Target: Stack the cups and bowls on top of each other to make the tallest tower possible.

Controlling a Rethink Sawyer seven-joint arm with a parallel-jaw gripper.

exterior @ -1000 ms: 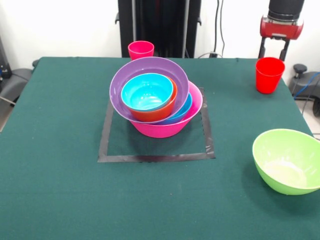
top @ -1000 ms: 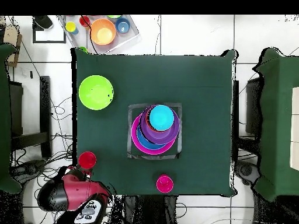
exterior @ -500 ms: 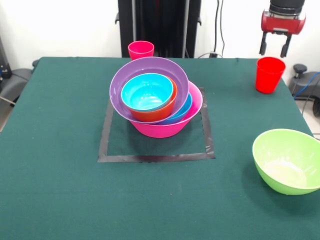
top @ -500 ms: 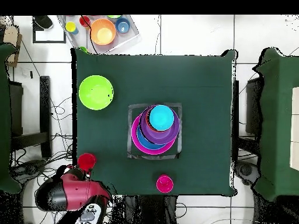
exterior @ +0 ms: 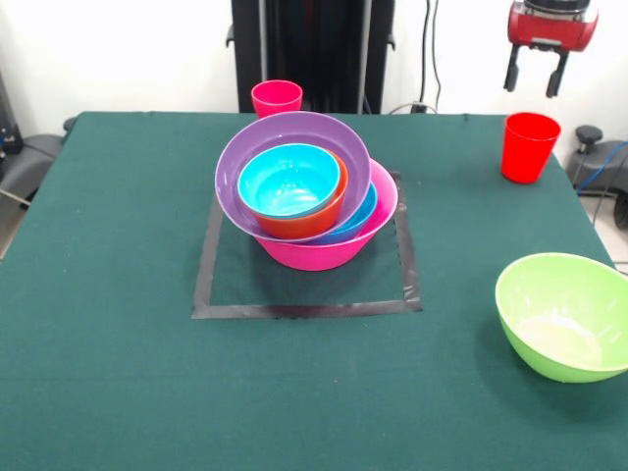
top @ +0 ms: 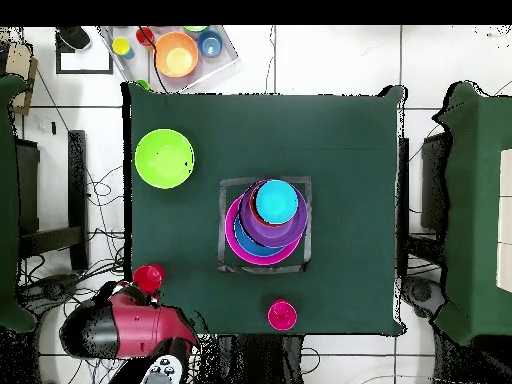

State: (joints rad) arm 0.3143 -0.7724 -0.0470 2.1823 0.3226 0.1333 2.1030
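Claw [exterior: 535, 80] risen, open (empty) | red cup [exterior: 528, 147] below | tower [exterior: 304, 196] well apart

2 cups [exterior: 277, 98], 6 bowls [exterior: 292, 173], 1 tape square

Bench [exterior: 118, 294]: matt green cloth. Bowls in tower [exterior: 306, 191] and lime green bowl [exterior: 566, 314]: glossy smooth plastic. Red cup [exterior: 528, 147], pink-red cup [exterior: 277, 98]: smooth plastic. Tape square [exterior: 304, 310]: dull grey.
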